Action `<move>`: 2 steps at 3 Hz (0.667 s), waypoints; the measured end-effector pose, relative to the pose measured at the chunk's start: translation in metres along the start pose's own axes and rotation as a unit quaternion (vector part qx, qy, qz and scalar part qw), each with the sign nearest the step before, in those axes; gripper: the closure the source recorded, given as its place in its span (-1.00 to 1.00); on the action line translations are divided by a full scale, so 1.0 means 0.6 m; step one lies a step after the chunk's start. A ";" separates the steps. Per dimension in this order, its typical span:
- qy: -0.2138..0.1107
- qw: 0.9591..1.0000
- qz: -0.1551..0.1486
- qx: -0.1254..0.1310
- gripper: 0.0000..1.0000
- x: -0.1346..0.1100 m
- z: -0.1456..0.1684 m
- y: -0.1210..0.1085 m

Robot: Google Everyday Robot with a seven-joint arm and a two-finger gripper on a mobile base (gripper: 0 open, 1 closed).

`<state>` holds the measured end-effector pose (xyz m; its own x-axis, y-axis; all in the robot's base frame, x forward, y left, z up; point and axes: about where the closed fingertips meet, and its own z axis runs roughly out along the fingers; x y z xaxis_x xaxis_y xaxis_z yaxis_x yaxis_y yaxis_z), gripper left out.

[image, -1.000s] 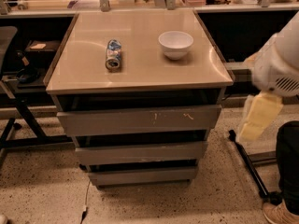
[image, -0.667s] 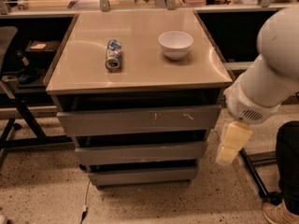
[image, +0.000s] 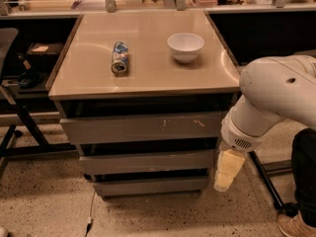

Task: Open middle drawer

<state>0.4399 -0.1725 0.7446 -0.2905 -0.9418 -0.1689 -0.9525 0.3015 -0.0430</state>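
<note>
A cabinet holds three grey drawer fronts below a beige top. The top front (image: 143, 127) bears pale scratch marks. The middle drawer (image: 148, 162) is a plain grey front below it and sits flush, closed. The bottom front (image: 150, 185) looks narrowest. My gripper (image: 223, 176) hangs pointing down from the white arm (image: 269, 100) at the cabinet's right front corner, level with the middle and bottom drawers. It sits just right of the middle drawer's right end.
A tipped can (image: 119, 58) and a white bowl (image: 185, 47) rest on the cabinet top (image: 148, 78). A chair base (image: 15, 127) stands at left. A person's leg and shoe (image: 301, 201) are at the lower right. A cable (image: 90, 216) lies on the speckled floor.
The arm has swung left and closer to the cabinet, bringing the gripper from the right side down to the right end of the lower drawers. The drawers have not moved.
</note>
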 end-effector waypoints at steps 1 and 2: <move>-0.009 1.000 0.001 -0.016 -1.00 -0.001 0.021 0.008; -0.022 0.998 0.021 -0.051 -1.00 -0.009 0.122 0.027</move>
<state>0.4327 -0.1518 0.6730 -0.3281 -0.9205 -0.2121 -0.9446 0.3216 0.0656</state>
